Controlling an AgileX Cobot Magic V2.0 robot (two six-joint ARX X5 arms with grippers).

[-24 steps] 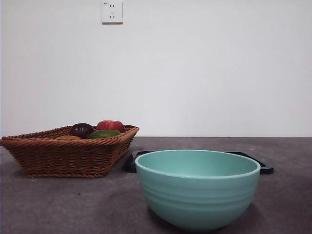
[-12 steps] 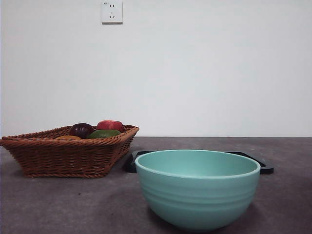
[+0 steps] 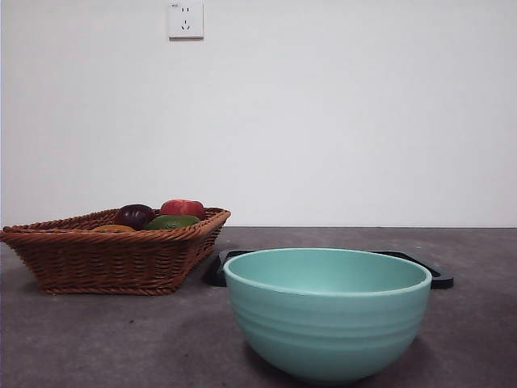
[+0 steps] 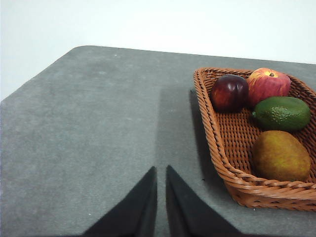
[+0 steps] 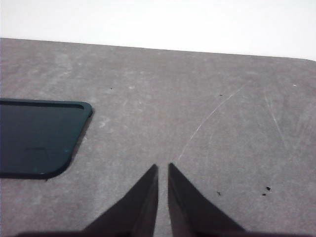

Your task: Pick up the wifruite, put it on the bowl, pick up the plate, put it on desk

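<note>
Fruit sits gathered in the wicker basket [image 3: 113,257] at the left of the worktop [image 3: 97,339], and the wifruite [image 4: 280,156] lies nearest the basket's rim on the side toward the left end effector [image 4: 161,170], beside the green fruit [image 4: 282,113], with the dark purple fruit [image 4: 229,93] and the red apple [image 4: 267,84] beyond. That position probably makes it the easiest of the four to reach without disturbing the others.

The left end effector hangs over bare worktop just outside the basket, its jaws pressed almost together with only a thin slit between them; it would need to spread before closing on the fruit. The right end effector [image 5: 163,168] hovers likewise, jaws nearly touching, over empty surface near the corner of the dark plate [image 5: 34,138], which lies flat.

From the front, the bowl [image 3: 327,315] stands near and centre-right, empty as far as its interior shows, with the plate just behind it and the basket off to its left. Neither arm shows in that view, but both are waiting low, outside its frame; no step of the task looks begun yet.
</note>
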